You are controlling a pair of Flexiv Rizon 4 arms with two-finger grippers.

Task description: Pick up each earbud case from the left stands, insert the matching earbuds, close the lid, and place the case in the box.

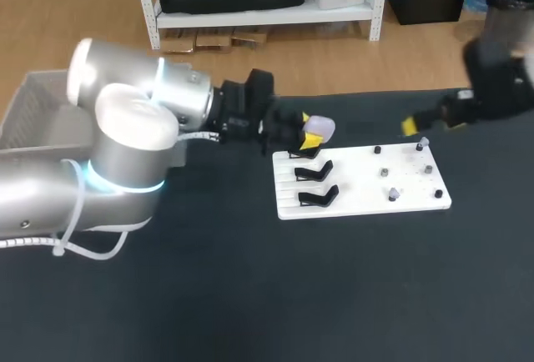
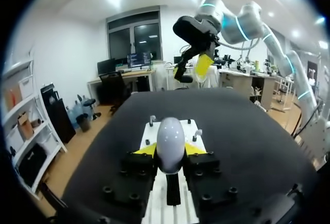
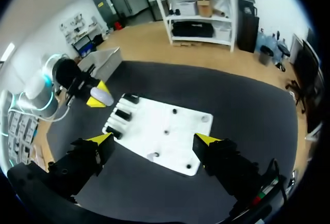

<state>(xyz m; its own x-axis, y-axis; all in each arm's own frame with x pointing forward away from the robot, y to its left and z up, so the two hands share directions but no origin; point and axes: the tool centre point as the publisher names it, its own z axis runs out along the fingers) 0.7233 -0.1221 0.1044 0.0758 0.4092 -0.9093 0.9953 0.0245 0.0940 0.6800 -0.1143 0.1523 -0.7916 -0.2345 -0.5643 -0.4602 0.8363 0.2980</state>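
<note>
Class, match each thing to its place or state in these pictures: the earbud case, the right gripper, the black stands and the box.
Things:
1. earbud case
2. right gripper
3. black stands
4. box

Places or states:
A. on the white board
B. open, holding nothing
C. far left, behind the left arm
D. held in the left gripper

Pairs: 1-D, 2-B, 3-A, 4-C.
</note>
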